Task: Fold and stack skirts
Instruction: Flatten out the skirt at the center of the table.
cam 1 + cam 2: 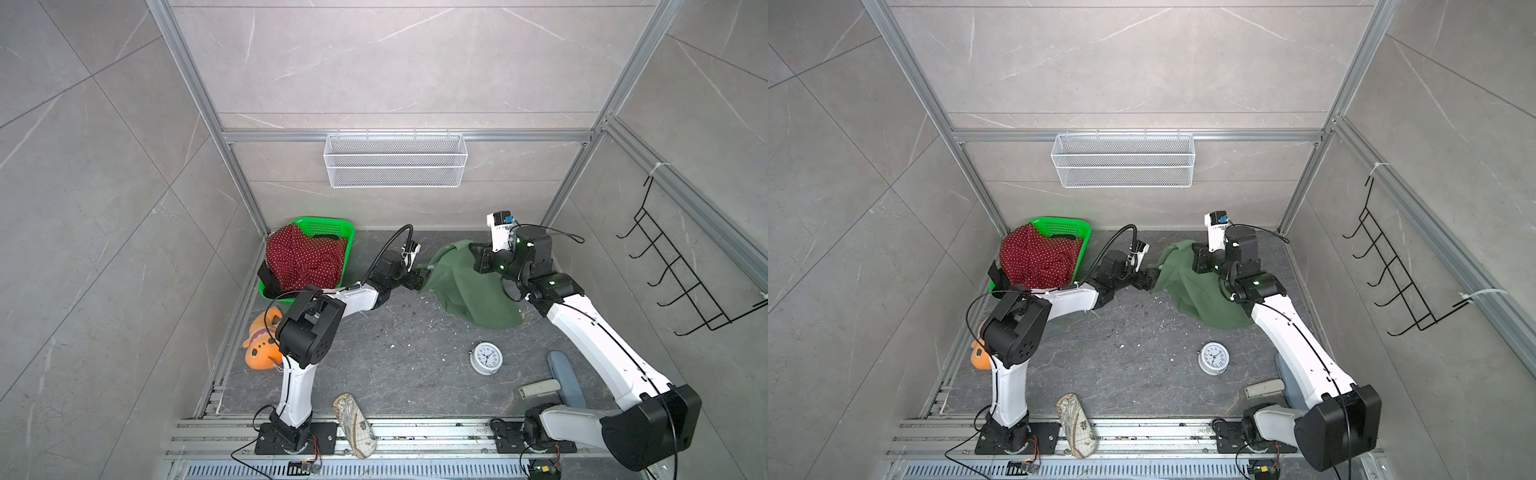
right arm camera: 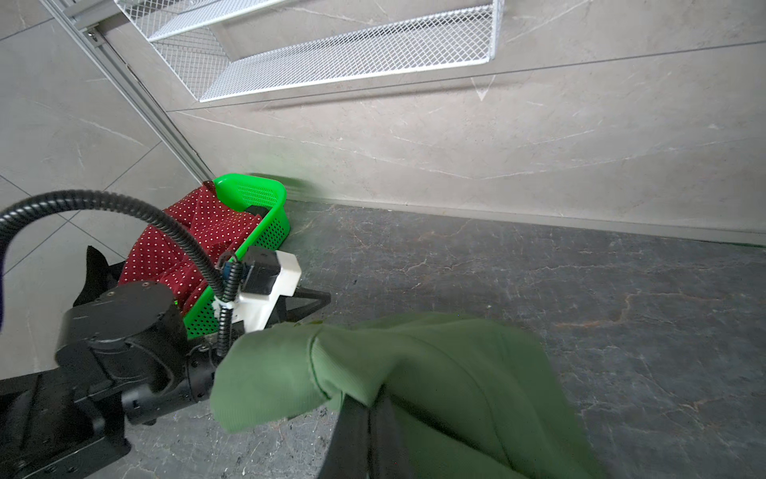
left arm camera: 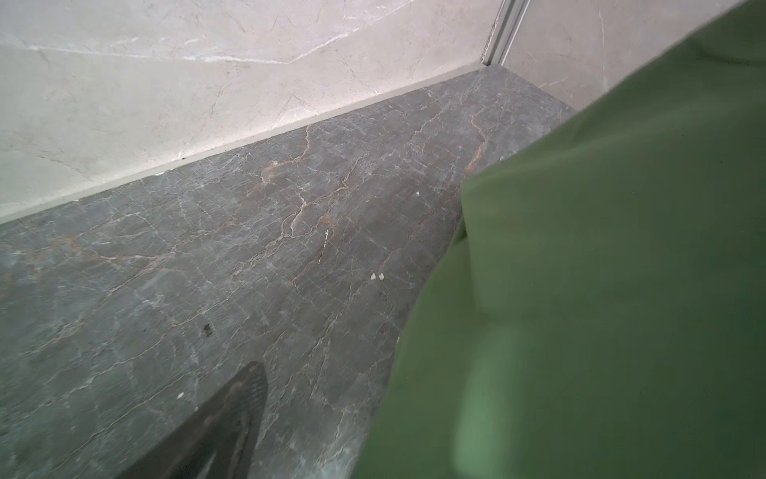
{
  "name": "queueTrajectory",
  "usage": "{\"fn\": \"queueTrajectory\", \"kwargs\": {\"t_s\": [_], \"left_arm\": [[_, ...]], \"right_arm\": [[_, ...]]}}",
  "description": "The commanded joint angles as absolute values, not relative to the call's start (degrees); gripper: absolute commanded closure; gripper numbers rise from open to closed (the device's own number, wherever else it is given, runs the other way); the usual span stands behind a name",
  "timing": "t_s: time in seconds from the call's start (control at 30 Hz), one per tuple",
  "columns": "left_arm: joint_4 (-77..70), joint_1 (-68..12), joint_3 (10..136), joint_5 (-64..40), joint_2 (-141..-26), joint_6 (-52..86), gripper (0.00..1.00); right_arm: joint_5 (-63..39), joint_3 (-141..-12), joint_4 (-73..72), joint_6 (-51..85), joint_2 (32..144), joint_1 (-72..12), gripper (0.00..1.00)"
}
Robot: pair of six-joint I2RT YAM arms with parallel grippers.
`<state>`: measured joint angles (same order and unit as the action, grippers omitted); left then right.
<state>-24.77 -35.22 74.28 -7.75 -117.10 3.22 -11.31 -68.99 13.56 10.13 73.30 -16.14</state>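
Observation:
The dark green skirt (image 1: 465, 286) (image 1: 1192, 286) hangs half lifted at the back of the floor, with its lower part resting on the floor. My right gripper (image 1: 473, 251) (image 2: 375, 400) is shut on its upper edge, and cloth drapes over the fingers. My left gripper (image 1: 422, 277) (image 1: 1152, 280) is at the skirt's left edge. In the left wrist view one finger (image 3: 236, 414) shows and green cloth (image 3: 601, 290) hides the other, with a wide gap between them. The red polka-dot skirt (image 1: 303, 259) lies heaped in the green basket (image 1: 328, 226), on a black skirt (image 1: 268, 278).
An orange plush toy (image 1: 262, 345) lies by the left arm's elbow. A white alarm clock (image 1: 486, 358), a blue pad (image 1: 565, 382), a grey block (image 1: 540, 388) and a patterned case (image 1: 353, 424) lie toward the front. A wire shelf (image 1: 395, 160) hangs on the back wall.

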Motion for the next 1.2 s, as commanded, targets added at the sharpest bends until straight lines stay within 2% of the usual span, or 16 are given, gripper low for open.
{"fn": "queueTrajectory", "kwargs": {"t_s": [0.0, 0.07, 0.23, 0.27, 0.73, 0.93, 1.17], "left_arm": [[-30.6, -35.3, 77.2, -7.2, -117.6, 4.5, 0.22], [-30.7, -35.3, 77.3, -7.2, -117.5, 4.8, 0.38], [-27.9, -35.2, 77.3, -4.7, -115.6, 4.8, 0.96], [-26.5, -35.2, 77.5, -3.6, -114.8, 4.8, 1.00], [-2.0, -31.6, 75.6, 12.8, -96.9, 7.1, 1.00], [4.8, -31.6, 74.2, 12.5, -92.7, 7.7, 1.00], [11.4, -31.6, 77.0, 12.7, -95.5, 11.1, 1.00]], "right_arm": [[-13.2, -69.5, 13.8, 8.8, 71.5, -16.1, 1.00], [-13.3, -69.7, 13.8, 8.7, 71.7, -16.1, 1.00], [-11.5, -70.3, 13.7, 9.2, 72.8, -16.0, 1.00], [-11.0, -70.4, 13.6, 9.2, 73.2, -16.1, 1.00], [-8.2, -66.5, 14.2, 7.9, 77.4, -16.0, 1.00], [-10.6, -59.9, 13.4, 10.7, 76.8, -16.0, 1.00], [-12.4, -56.5, 13.6, 12.7, 78.3, -16.0, 1.00]]}}
